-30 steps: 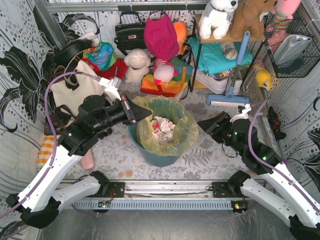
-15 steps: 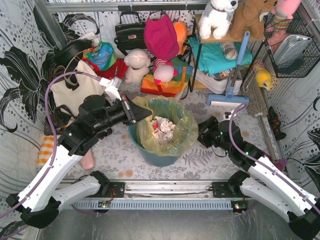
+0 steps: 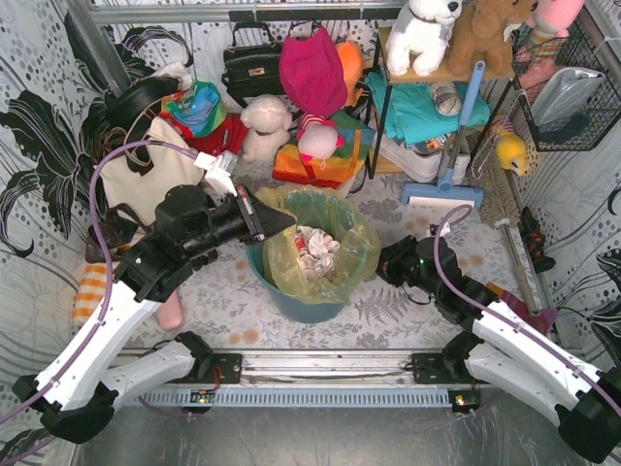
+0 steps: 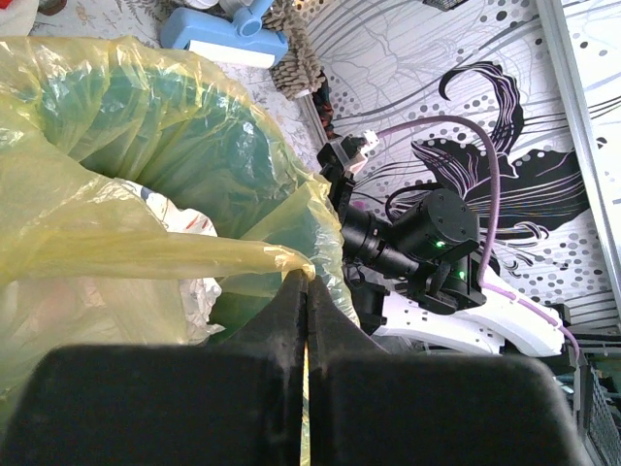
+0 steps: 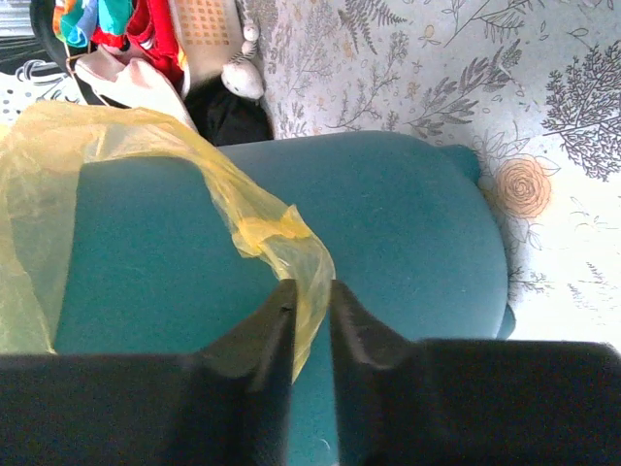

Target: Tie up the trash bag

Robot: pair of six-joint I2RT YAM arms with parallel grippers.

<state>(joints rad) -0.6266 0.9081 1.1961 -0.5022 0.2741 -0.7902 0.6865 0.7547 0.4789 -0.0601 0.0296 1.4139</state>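
Grippers, two, one at each side of a single bin.

Left gripper: fingers pressed together, pinching a drawn-out fold at the left rim of the trash bag.

Right gripper: fingers slightly parted, with a hanging flap of the bag in the gap. Whether they touch it cannot be told.

Trash bag: yellow-green, lining the teal bin mid-floor, mouth open, crumpled white-and-red paper inside.

Beyond, against the back wall: blue floor brush, white plush toy, black handbag.
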